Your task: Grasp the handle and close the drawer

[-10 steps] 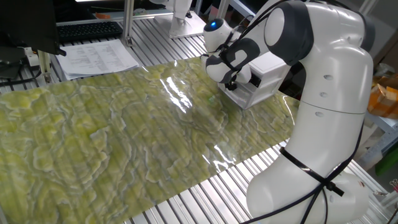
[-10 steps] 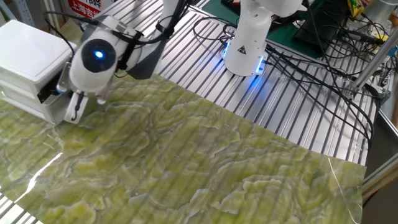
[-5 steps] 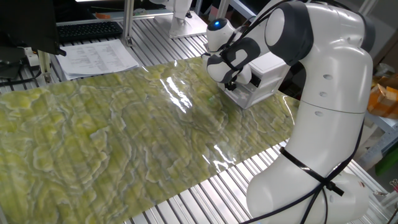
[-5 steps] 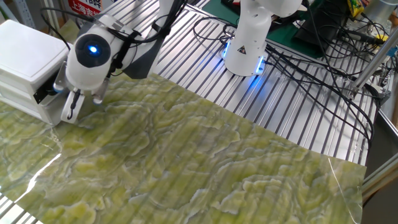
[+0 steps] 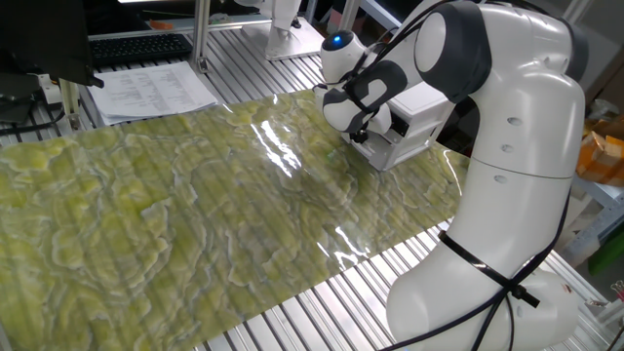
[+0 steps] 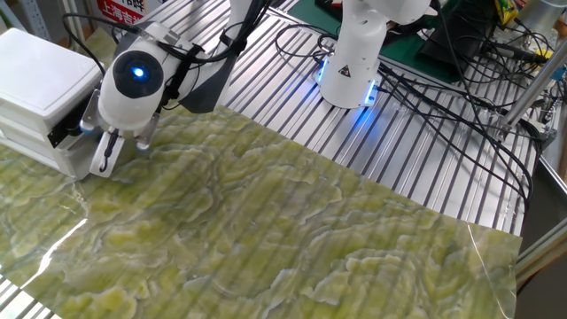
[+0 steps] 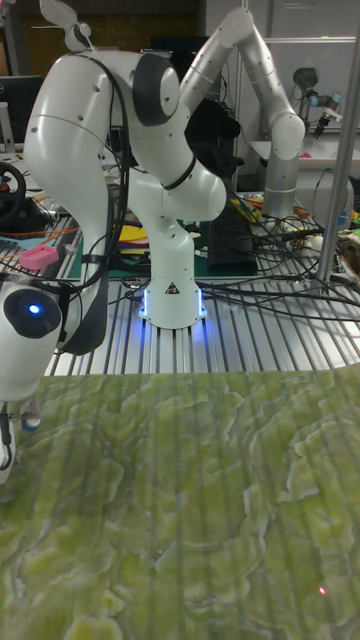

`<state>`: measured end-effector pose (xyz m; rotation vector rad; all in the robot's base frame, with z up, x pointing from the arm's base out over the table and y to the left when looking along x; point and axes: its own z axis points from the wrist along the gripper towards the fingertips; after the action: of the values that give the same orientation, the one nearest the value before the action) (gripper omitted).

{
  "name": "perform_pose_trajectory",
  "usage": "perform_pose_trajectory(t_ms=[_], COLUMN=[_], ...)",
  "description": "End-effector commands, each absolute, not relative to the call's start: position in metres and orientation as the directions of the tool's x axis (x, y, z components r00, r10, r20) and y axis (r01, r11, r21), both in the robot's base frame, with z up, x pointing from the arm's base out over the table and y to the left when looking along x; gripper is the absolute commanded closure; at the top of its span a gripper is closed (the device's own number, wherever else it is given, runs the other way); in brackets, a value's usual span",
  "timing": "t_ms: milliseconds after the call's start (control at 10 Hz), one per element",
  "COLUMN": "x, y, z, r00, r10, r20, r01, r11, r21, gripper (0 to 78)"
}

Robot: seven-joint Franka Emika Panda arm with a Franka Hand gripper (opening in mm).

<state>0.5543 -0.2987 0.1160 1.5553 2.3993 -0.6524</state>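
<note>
The white two-tier cabinet (image 6: pixel 40 84) stands at the left edge of the other fixed view and behind the arm (image 5: pixel 419 107) in one fixed view. Its lower white drawer (image 6: pixel 55 152) (image 5: pixel 392 153) looks pushed nearly flush with the cabinet body. My gripper (image 6: pixel 115 158) (image 5: pixel 363 135) (image 7: pixel 8 455) points down right against the drawer front. One white finger (image 6: pixel 105 152) shows beside the drawer. The handle is hidden behind the gripper in every view, so I cannot tell whether the fingers hold it.
A shiny green-yellow patterned mat (image 5: pixel 195 214) covers the slatted metal table (image 6: pixel 425 168). Papers (image 5: pixel 151 93) and a keyboard (image 5: pixel 141 46) lie at the far left edge. The arm's white base (image 6: pixel 354 62) with cables (image 6: pixel 461 97) stands behind the mat.
The gripper pressed a little toward the cabinet, then eased back slightly away from it. The cabinet itself stayed in place.
</note>
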Motion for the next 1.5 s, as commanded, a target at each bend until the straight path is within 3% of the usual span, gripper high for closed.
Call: perform_pose_trajectory(t_ms=[100, 1000, 1500], x=[0.555, 0.559, 0.567], y=[-0.295, -0.313, -0.326], z=[0.115, 0.124, 0.134], r00=[-0.463, -0.515, -0.484], r10=[0.802, 0.779, 0.79], r20=[-0.379, -0.357, -0.377], r01=[0.884, 0.854, 0.873], r11=[0.385, 0.433, 0.409], r21=[-0.265, -0.288, -0.265], gripper=[76.1, 76.1, 76.1])
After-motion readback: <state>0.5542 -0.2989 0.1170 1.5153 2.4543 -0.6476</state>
